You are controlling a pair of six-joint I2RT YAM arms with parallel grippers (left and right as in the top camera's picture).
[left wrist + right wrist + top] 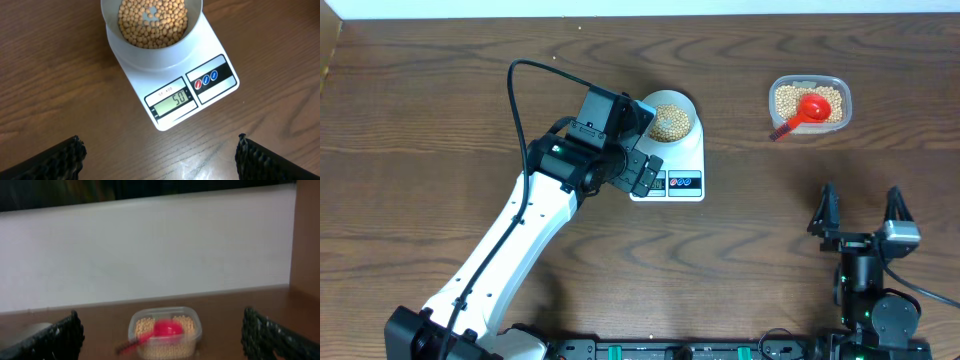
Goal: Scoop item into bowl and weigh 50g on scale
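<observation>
The white scale [693,157] [214,44] stands at the table's middle, and its display [172,102] reads 50. On it sits the pale bowl [694,112] [165,56], holding a layer of the item, tan beans [671,122] [152,22]. My left gripper [642,145] [159,141] hovers open above the scale's left edge, with nothing between its fingers. Near the front right edge, my right gripper [861,212] [161,316] is open and empty. It faces a clear tub [840,86] [196,330] of more beans with a red scoop [810,108] [165,328] lying in it.
The tub stands at the back right of the brown wooden table [440,90]. A white wall [150,255] rises beyond the table's far edge. A black cable [515,100] loops over the left arm.
</observation>
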